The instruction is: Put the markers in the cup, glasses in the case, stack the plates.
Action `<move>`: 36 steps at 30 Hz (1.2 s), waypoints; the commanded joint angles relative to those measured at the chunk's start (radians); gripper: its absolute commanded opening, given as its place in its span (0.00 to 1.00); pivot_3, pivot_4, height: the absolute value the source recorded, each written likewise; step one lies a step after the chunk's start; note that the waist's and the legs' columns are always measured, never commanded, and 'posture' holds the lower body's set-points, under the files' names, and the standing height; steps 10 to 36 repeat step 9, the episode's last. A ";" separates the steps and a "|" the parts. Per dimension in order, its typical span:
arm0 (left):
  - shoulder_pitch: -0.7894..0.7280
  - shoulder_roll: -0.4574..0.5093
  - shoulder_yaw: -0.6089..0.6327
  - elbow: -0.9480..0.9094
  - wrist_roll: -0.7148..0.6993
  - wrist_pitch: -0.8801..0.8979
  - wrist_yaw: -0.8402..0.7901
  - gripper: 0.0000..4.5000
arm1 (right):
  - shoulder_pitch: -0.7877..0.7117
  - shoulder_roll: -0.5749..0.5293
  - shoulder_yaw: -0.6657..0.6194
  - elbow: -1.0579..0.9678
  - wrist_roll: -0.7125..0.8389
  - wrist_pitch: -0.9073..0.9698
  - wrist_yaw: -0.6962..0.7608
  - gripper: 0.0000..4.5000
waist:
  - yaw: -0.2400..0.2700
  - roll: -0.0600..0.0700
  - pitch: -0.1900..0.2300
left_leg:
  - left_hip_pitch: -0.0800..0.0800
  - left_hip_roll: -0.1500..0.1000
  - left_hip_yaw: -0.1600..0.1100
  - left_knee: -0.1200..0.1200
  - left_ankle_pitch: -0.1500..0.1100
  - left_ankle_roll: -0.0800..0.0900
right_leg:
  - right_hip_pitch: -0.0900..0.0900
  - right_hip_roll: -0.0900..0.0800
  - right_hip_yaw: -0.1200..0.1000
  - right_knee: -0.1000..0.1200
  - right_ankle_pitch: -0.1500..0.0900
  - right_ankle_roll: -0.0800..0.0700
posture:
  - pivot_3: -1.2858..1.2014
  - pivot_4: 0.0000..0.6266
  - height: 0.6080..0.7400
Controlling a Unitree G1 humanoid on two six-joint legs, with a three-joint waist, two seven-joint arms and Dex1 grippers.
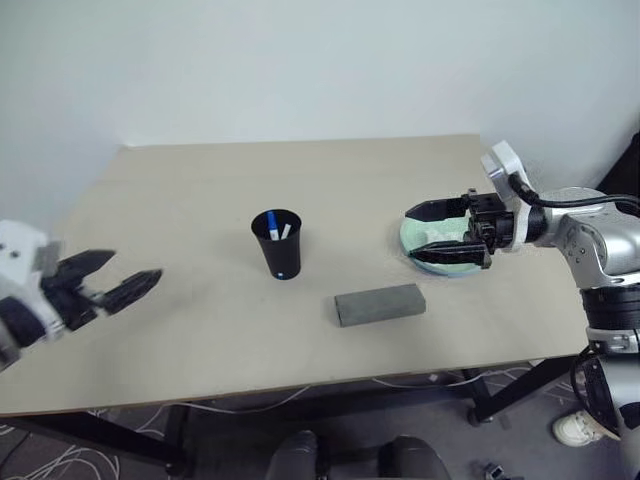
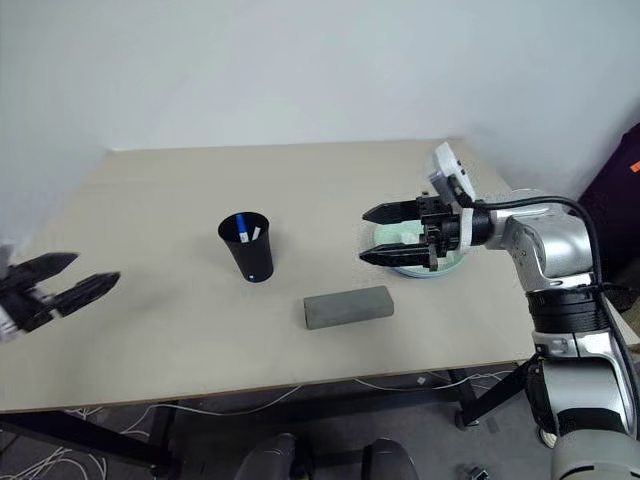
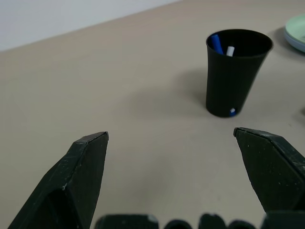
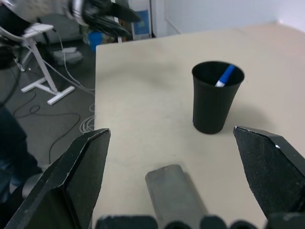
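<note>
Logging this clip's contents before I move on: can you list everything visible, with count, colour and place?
Table: one, beige, bearing everything.
Cup: one, black, upright at table centre.
Markers: two tips showing, blue and white, inside the cup.
Case: one, grey, lid closed, to the right of the cup and nearer the table's front edge.
Plates: pale mint green on light blue, stacked under the right gripper.
Left gripper: open, empty, at the table's left edge.
Right gripper: open, empty, over the plates.
</note>
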 commanded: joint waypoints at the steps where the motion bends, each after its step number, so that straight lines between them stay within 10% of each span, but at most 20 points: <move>1: 0.063 0.011 0.103 -0.084 -0.050 0.014 -0.055 0.99 | -0.019 0.006 0.013 -0.078 -0.002 0.022 -0.035 1.00 | 0.004 0.001 0.000 | 0.000 0.000 0.006 -0.002 0.000 -0.001 | -0.003 -0.002 0.000 0.000 0.002 0.000 | 0.52 0.00 1.00; 9: 0.093 -0.032 0.106 -0.166 -0.126 0.052 0.000 0.99 | -0.014 0.028 0.063 -0.149 0.014 0.072 -0.070 1.00 | 0.018 -0.007 -0.002 | 0.001 0.016 0.046 -0.013 0.008 -0.035 | -0.029 -0.019 0.006 0.010 0.006 -0.009 | 0.52 0.00 1.00; 36: 0.093 -0.032 0.106 -0.166 -0.126 0.052 0.000 0.99 | -0.014 0.028 0.063 -0.149 0.014 0.072 -0.070 1.00 | 0.018 -0.007 -0.002 | 0.001 0.016 0.046 -0.013 0.008 -0.035 | -0.029 -0.019 0.006 0.010 0.006 -0.009 | 0.52 0.00 1.00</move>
